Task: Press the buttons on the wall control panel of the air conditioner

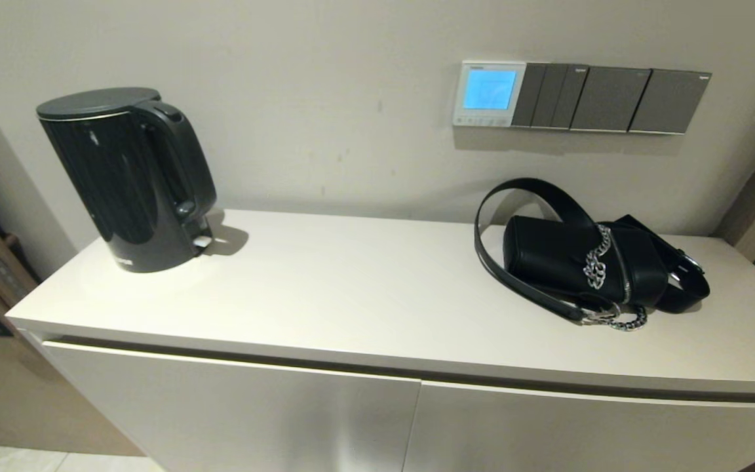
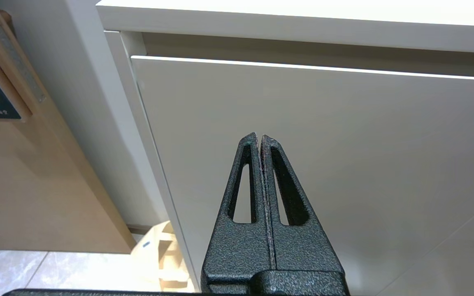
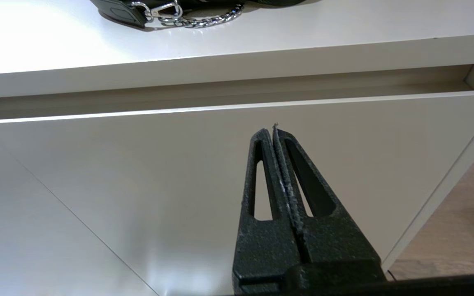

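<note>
Idling low, both arms: the left gripper has its fingers pressed flat together, nothing between them, tip aimed at the cabinet's left door below the countertop lip. Right gripper is the same, fingers closed on nothing, facing the right door just under the counter edge. Neither arm shows in the head view, so both sit below counter height, well apart from the target.

Outward from there: cabinet countertop carries a black kettle at about 9 o'clock of the head view and a black handbag with strap and chain at about 3 o'clock. The handbag's chain also shows at the far edge of the right wrist view.

The wall control panel is on the wall at roughly 1 o'clock, directly above the handbag, screen lit blue. The buttons run along its bottom edge; too small to count. Grey switch plates butt up against it on its 3 o'clock side.

Step, as I read it: approach not yet begun, no press made. Next move probably calls for the right arm: lift over the counter, clear the handbag strap, bring the closed tip square onto one button. Risk: hitting the adjacent grey plate or snagging the strap.
</note>
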Controlling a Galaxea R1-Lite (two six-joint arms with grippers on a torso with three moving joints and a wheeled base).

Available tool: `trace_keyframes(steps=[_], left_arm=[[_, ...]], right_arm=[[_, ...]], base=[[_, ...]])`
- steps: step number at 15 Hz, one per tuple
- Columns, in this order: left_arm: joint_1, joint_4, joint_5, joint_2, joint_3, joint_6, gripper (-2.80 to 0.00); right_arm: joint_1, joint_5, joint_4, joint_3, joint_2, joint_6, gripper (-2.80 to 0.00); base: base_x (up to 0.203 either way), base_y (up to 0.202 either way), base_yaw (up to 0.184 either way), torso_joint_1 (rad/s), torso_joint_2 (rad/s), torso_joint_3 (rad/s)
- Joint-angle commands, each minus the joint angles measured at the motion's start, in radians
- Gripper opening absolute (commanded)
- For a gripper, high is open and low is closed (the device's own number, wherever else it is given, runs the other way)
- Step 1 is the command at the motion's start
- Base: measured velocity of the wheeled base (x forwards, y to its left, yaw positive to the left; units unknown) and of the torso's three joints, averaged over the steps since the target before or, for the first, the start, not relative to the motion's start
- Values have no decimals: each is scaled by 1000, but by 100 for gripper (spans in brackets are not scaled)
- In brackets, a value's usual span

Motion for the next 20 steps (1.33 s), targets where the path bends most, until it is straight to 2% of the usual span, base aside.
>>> trace_keyframes(steps=[1,20], left_arm=[[1,0,0,2,0,0,-280],[0,0,1,2,0,0,-280]], right_arm=[[0,0,0,2,2,0,-280],[0,0,0,2,2,0,-280]], base=[[0,0,0,0,0,0],[0,0,0,0,0,0]])
